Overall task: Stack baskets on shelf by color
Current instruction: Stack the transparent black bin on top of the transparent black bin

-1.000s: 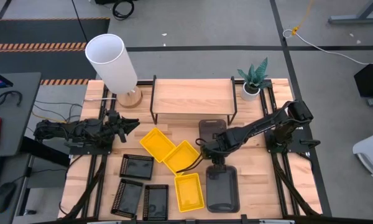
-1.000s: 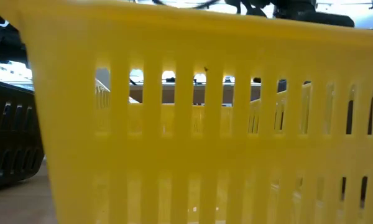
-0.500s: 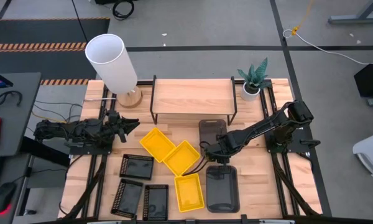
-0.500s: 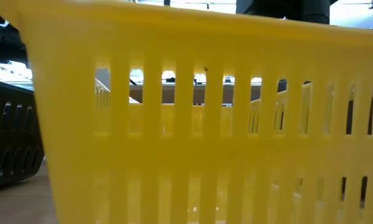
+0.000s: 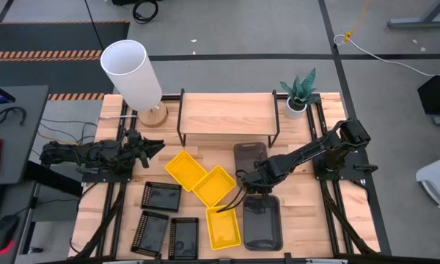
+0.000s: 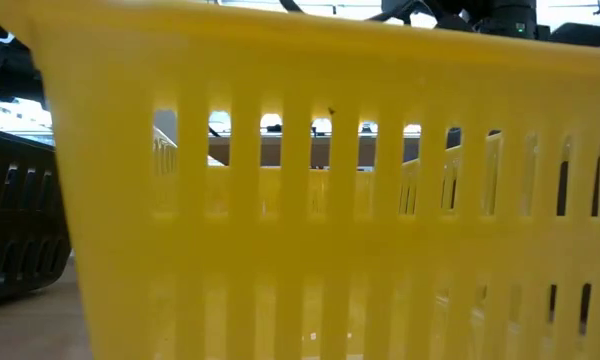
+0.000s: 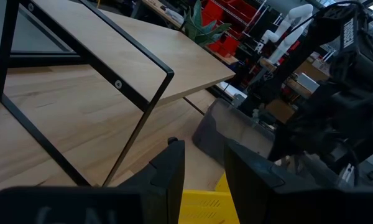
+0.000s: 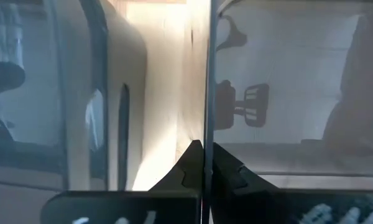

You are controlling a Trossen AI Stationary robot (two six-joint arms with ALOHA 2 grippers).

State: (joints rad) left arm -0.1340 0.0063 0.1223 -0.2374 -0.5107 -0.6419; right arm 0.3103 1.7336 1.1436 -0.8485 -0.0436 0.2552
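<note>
Two smoky-grey baskets show: one (image 5: 249, 155) lies just in front of the shelf (image 5: 227, 114), the other (image 5: 262, 224) at the near edge. My right gripper (image 5: 254, 188) is shut on the far one's near end. Three yellow baskets (image 5: 185, 169), (image 5: 215, 185), (image 5: 224, 226) lie flat at the table's middle, and three black slotted ones (image 5: 161, 196), (image 5: 151, 233), (image 5: 183, 237) at the near left. My left gripper (image 5: 155, 147) hovers open at the left, with nothing between its fingers (image 7: 168, 171). My right gripper pinches the far grey basket's thin near end wall (image 8: 205, 134) between its two fingers, one inside the basket and one outside. The fingers point nearly straight down at it. The basket's bottom lies flat on the table.
A white lamp (image 5: 136, 77) stands at the far left and a potted plant (image 5: 299, 94) at the far right, either side of the shelf. In the low view a yellow basket's slotted wall (image 6: 300, 200) fills the picture, with a black basket (image 6: 20, 230) beside it.
My right gripper has gone a little toward the table's near edge and down onto the far grey basket's near wall, and has shut on it. The baskets lie where they were.
</note>
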